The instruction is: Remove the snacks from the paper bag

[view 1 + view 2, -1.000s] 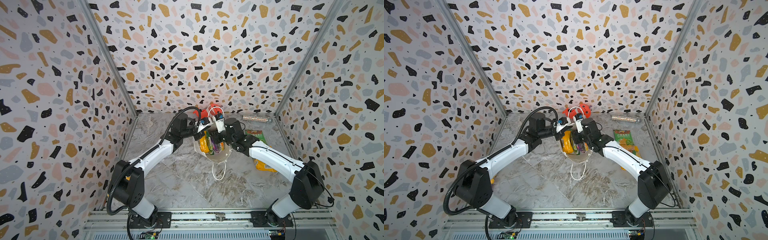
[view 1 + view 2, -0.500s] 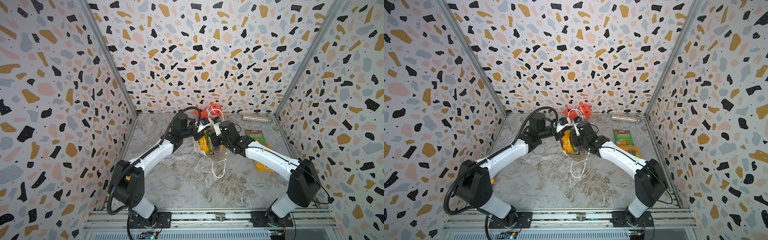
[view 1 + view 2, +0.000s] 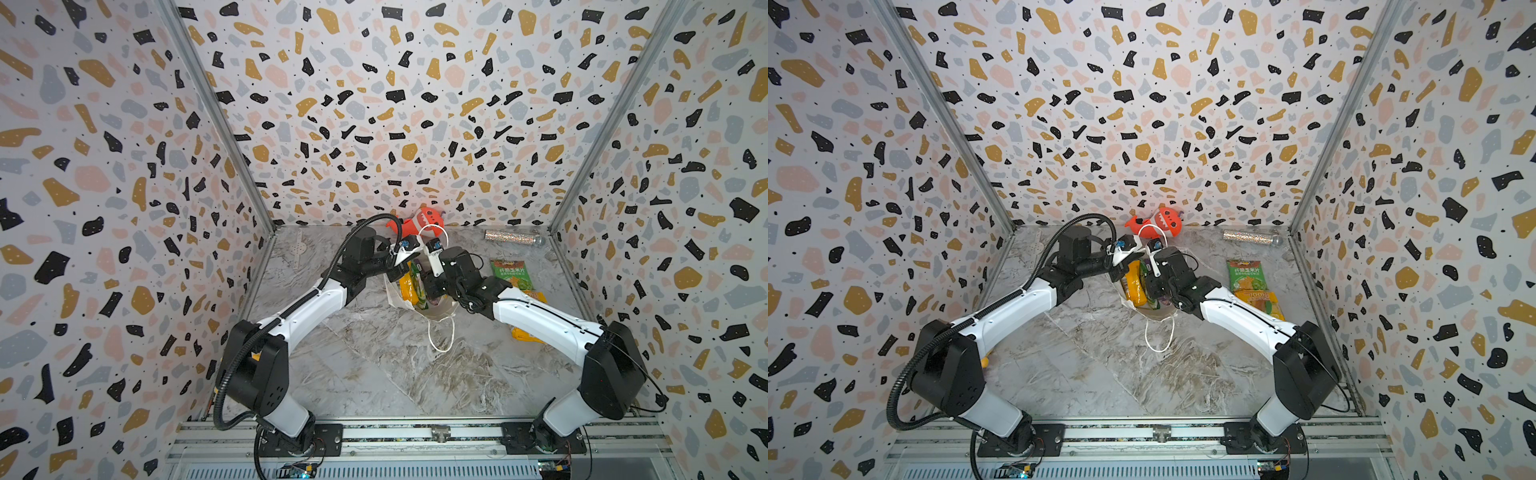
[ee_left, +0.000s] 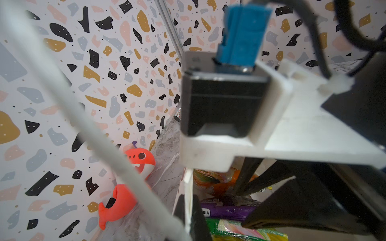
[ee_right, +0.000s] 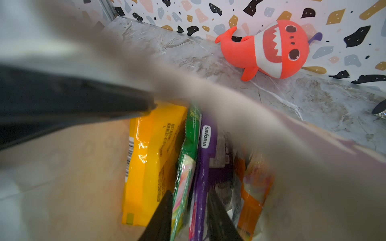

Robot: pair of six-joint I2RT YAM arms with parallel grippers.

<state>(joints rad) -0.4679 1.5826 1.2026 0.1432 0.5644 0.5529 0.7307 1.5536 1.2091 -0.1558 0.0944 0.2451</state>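
The left end effector (image 4: pixel 189 200) is clamped on the rim of the paper bag (image 3: pixel 394 293), which sits on the surface (image 3: pixel 374 365) between the arms. The right end effector (image 5: pixel 189 193) reaches inside, jaws partly apart, straddling a green packet (image 5: pixel 186 164) and a purple packet (image 5: pixel 201 167). A yellow packet (image 5: pixel 150 162) and an orange packet (image 5: pixel 250 194) flank them. A green-topped packet (image 3: pixel 1246 272) and an orange-yellow packet (image 3: pixel 1262 303) lie outside, right of the bag.

Glossy white arm shells (image 3: pixel 309 309), black joint housings (image 3: pixel 611 370); ribbed black cable hose (image 3: pixel 218 403) looping at seven o'clock.
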